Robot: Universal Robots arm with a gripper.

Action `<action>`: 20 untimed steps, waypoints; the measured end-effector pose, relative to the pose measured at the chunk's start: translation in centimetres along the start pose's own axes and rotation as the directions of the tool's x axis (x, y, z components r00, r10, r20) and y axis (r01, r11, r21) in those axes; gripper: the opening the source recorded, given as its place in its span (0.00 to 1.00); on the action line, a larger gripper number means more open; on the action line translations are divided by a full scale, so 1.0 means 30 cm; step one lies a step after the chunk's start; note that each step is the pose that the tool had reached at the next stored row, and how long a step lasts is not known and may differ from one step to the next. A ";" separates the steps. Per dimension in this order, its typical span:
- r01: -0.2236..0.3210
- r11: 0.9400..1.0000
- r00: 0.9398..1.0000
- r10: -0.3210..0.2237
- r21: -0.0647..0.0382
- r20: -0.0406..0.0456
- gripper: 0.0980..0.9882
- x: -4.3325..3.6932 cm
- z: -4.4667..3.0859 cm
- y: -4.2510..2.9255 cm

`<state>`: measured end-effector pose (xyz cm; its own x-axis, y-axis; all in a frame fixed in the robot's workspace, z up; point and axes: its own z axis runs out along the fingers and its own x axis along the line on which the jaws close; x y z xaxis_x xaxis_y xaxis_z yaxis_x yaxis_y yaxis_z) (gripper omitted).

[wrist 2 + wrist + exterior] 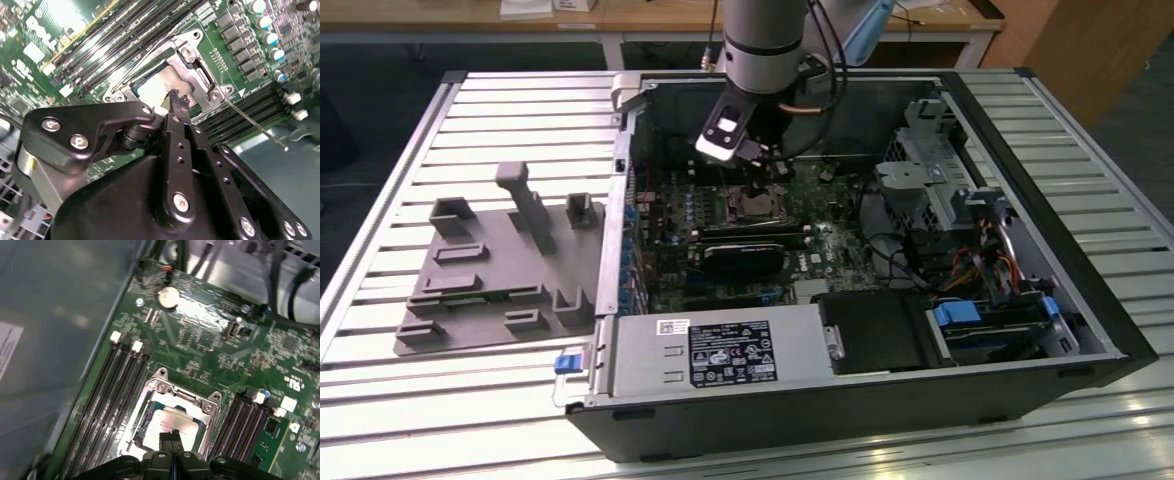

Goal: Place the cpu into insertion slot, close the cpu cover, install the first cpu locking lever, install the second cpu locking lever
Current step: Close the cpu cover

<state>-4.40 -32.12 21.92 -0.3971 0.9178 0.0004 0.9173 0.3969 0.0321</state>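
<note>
Inside socket (143, 424), cpu (175, 420) lies flat, silver top showing through window of cpu cover (185, 395), frame lying down on socket. Gripper (170, 435) directly above socket, fingers pressed together, holding nothing. Thin lever rod (255, 124) juts out beside socket.

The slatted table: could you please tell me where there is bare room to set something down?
Bare slats of the table lie nearer the camera than the grey fixture tray, and between that tray and the table's edge at the exterior view's left. Inside, the computer case is crowded: the gripper hangs over the cpu.
</note>
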 end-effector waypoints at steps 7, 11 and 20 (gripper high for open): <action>0.127 0.992 0.992 -0.127 0.000 -0.004 0.00 0.000 0.003 0.000; 0.199 0.980 0.980 -0.199 -0.001 -0.006 0.00 0.000 0.004 0.000; 0.355 0.935 0.935 -0.355 -0.002 -0.011 0.00 0.000 0.007 0.000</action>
<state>-4.40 -32.11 21.71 -0.6970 0.7170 0.0004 0.7167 0.6967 0.0322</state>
